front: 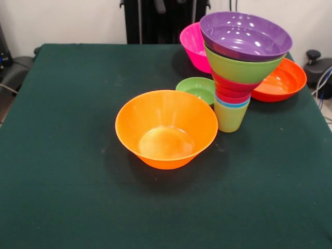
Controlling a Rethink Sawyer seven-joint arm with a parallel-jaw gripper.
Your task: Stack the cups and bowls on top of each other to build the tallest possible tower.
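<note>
While the dark green cloth-covered table (78, 197) fills most of the front view, the notes run as follows.

Tower: a nested column of glossy plastic cups and bowls (238, 72) stands upright on the cloth at right of centre, widening upward like a funnel.
Tower base: a yellow-green translucent plastic cup (231, 117) sits lowest, its bottom on the cloth.
Tower second piece: a thin blue rim of a plastic cup (233, 103) shows just above the yellow-green one; the rest of it is hidden inside.
Tower middle: red plastic pieces (233, 88) are nested above the blue rim; whether they are cups or small bowls cannot be told from the visible bands.
Tower upper part: a lime green round plastic bowl (241, 68) sits on the red pieces.
Tower top: a purple glossy round bowl (245, 35) rests in the lime one, tilted slightly toward the camera.
Loose bowl, nearest: a big orange glossy plastic bowl (166, 128) stands upright near the table's middle, just left of the tower and apart from it.
Loose bowl, small: a small green round bowl (196, 89) sits behind the orange one, just beside the tower's base.
Loose bowl, pink: a bright pink plastic bowl (193, 45) lies behind the tower, partly hidden by it.
Loose bowl, right: a red-orange shallow bowl (282, 80) sits behind the tower on the right, partly covered by it.
Gripper: whether its fingers are wide or narrow cannot be told from this view.
</note>
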